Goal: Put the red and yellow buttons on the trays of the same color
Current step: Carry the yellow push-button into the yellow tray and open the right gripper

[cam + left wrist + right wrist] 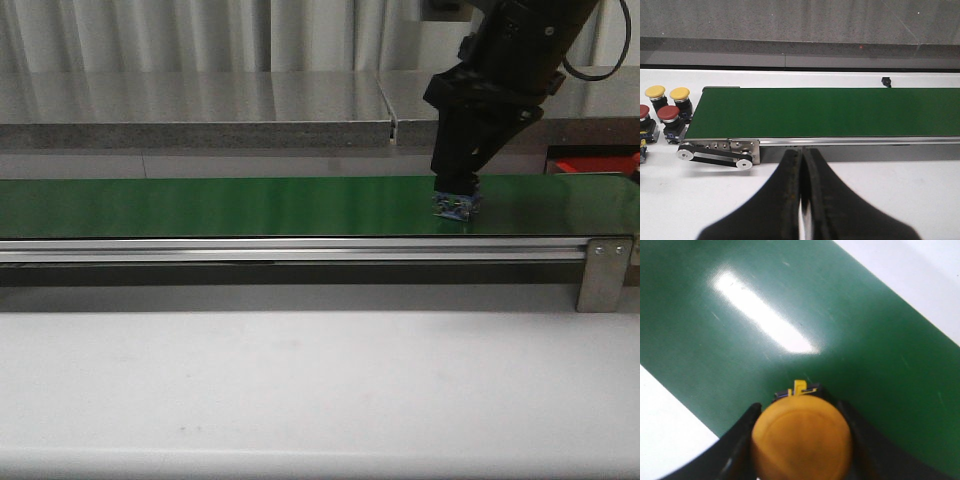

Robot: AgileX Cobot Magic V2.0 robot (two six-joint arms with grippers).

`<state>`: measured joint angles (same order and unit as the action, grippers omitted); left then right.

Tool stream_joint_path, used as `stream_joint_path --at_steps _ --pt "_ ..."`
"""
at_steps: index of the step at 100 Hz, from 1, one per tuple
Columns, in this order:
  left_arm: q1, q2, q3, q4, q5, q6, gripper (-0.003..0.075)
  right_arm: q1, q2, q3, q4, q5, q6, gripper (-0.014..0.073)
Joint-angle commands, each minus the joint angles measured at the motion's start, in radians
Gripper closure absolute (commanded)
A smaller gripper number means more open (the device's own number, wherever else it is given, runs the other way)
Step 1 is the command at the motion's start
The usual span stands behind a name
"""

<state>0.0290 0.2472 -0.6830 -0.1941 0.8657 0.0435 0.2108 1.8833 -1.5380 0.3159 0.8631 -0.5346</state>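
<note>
Right gripper clamps yellow button on belt, near 3 o'clock end; left gripper jaws together.

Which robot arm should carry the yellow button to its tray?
The right arm. Its pincer already grips the yellow button on the green belt, while the left pincer is shut and empty.

The right arm reaches down from the upper right of the front view, its wrist pointing steeply downward, and the right gripper has its black fingers closed against both sides of a yellow button. The left gripper hangs level in its wrist view, its two dark fingers pressed together with nothing between them.
</note>
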Motion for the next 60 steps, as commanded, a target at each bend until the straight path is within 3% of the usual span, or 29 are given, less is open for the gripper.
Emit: stream_joint_path --at_steps 1,60 --pt "-0.007 0.013 -0.023 -0.010 -0.072 -0.002 0.0741 0.000 -0.054 -0.023 0.024 -0.046 -0.011 0.0424" --pt "-0.007 0.013 -0.023 -0.010 -0.072 -0.002 0.0741 -0.103 -0.239 -0.022 0.029 -0.016 0.060 0.0424"
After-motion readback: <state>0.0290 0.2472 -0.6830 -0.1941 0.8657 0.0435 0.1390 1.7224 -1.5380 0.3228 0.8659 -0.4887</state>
